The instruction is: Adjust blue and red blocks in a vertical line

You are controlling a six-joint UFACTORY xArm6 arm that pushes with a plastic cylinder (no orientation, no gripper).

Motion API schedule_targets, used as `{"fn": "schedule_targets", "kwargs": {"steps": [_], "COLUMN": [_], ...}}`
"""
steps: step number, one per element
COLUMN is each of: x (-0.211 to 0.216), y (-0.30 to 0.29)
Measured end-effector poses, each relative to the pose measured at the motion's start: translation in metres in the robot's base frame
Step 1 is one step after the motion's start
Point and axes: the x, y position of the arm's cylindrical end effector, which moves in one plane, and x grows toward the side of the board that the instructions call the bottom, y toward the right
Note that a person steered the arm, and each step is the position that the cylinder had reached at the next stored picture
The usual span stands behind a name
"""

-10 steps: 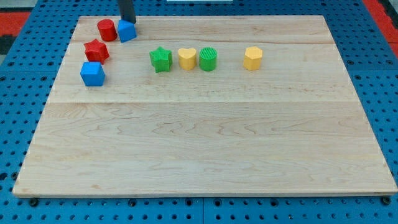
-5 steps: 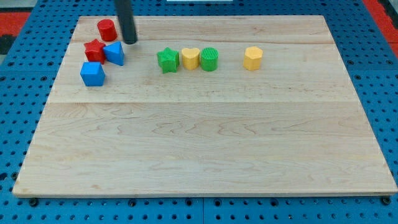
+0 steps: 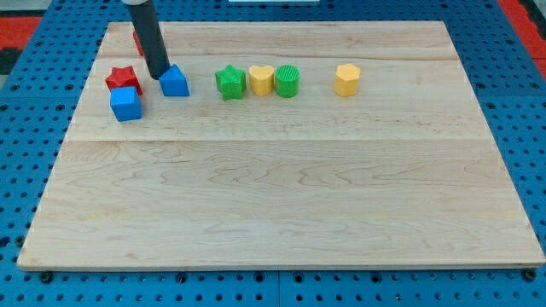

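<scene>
Beside my tip (image 3: 159,78): blue block (image 3: 175,82).

Wooden board (image 3: 281,205) on blue pegboard (image 3: 26,153). Row near view's top, L to R: green star (image 3: 229,82), yellow heart (image 3: 260,79), green cylinder (image 3: 287,81) touching/nearly; yellow block (image 3: 346,79) apart to R.

A lab bench: wooden board (image 3: 281,196) on blue pegboard (image 3: 26,153)
</scene>
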Motion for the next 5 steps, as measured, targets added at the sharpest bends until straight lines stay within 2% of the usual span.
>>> {"fn": "schedule_targets", "kwargs": {"steps": [1, 2, 3, 4, 5], "x": [-0.023, -0.007, 0.054, 0.084, 0.116], "y": [0.004, 0.023, 0.027, 0.036, 0.105]}}
